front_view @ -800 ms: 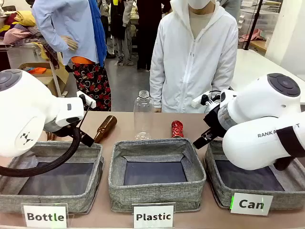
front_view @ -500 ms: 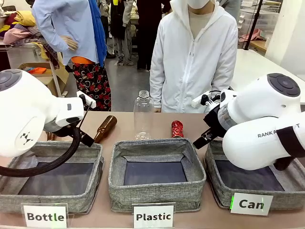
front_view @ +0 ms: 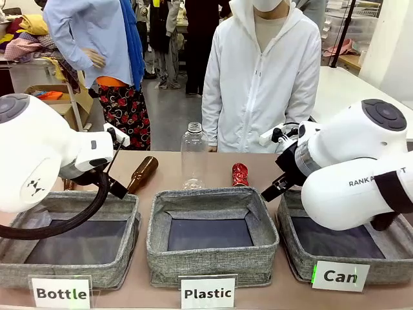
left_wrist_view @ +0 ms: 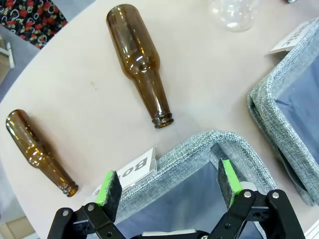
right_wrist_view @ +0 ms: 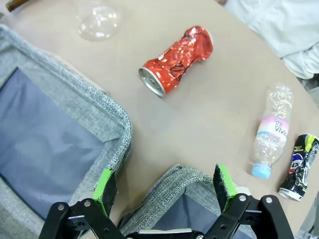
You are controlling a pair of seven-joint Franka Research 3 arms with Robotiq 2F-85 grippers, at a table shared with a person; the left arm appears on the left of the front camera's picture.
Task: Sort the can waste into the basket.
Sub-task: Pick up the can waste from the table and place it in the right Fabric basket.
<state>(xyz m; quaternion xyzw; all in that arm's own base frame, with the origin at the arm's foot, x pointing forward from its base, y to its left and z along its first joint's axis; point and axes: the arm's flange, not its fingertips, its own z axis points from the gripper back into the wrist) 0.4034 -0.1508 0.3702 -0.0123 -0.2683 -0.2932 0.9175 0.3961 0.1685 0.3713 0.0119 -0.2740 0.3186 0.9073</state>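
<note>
Risks first:
- The crushed shiny red metal can [right_wrist_view: 175, 60] lies on its side on the worktop [right_wrist_view: 209, 119], just beyond the far wall of the grey woven "Plastic" basket [right_wrist_view: 94, 102]. On a low approach a finger could clip that rim.
- The can's skin is creased and uneven, so the pads may seat badly. It could slip or roll out as the jaws close.
- The crushed black metal can with silver-white print [right_wrist_view: 299, 167] lies right beside a small clear plastic bottle with a pink label and blue cap [right_wrist_view: 270, 134]. I can't tell whether they touch. A wide grasp there could knock the bottle or take it along.
- The low grey woven basket marked "Can" [front_view: 387, 272] stands next to the Plastic one. An early release would put a can in the wrong bin.
- A person in a white jacket [front_view: 261, 77] stands at the far edge, close to the reach path.

End effectors:
- The right end effector [right_wrist_view: 163, 183] is spread fully wide and empty, touching nothing. It hangs over the far corner of the Can basket, with the red can ahead of it on the worktop.
- The left end effector [left_wrist_view: 168, 181] is also wide apart and empty. It sits above a corner of the grey "Bottle" basket [left_wrist_view: 219, 144], near two brown glass bottles [left_wrist_view: 139, 62].

Both cans are on the worktop; none is in the basket yet.
</note>
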